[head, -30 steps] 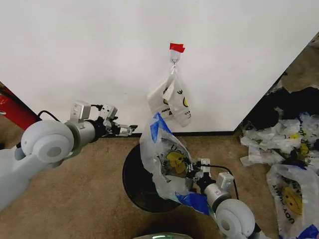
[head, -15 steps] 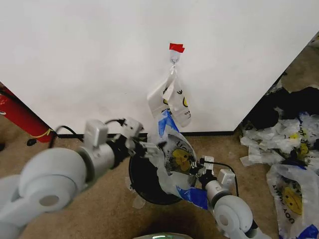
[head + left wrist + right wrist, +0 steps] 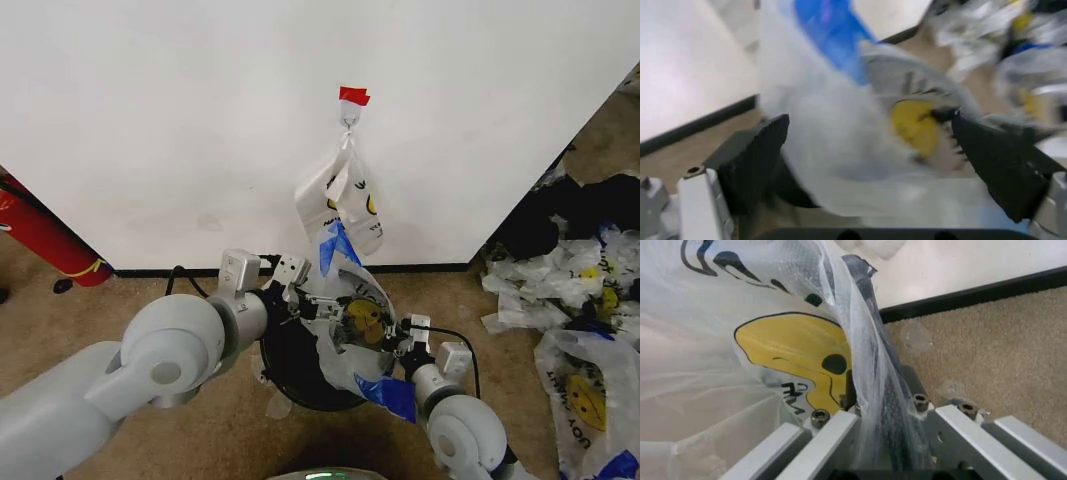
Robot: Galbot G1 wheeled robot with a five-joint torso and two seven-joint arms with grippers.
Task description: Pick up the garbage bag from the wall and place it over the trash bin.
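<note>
The bag [image 3: 352,318] sits bunched over the mouth of the bin [image 3: 285,372], its yellow smiley facing up and one blue handle [image 3: 332,245] sticking up at 12 o'clock toward the wall [image 3: 200,120]; a second blue patch [image 3: 388,395] hangs at the bin's 4 o'clock edge. In the left wrist view the bag [image 3: 840,135] lies between two widely spread dark fingers [image 3: 757,155], so the left gripper [image 3: 318,308] has its jaws open around the plastic at the bag's 9 o'clock side, not pinching it. The right gripper [image 3: 393,340] comes in from 4 o'clock; in the right wrist view its jaws are closed tight on a fold of the bag [image 3: 793,360], with the film gathered between the pads [image 3: 840,427].

At 12 o'clock from the bin, a second smiley bag [image 3: 345,200] hangs on the wall from a hook [image 3: 351,118] under a red tape strip [image 3: 354,96]. More bags [image 3: 580,330] lie heaped on the carpet [image 3: 150,300] at 3 o'clock. A red cylinder [image 3: 45,240] leans at 9 o'clock.
</note>
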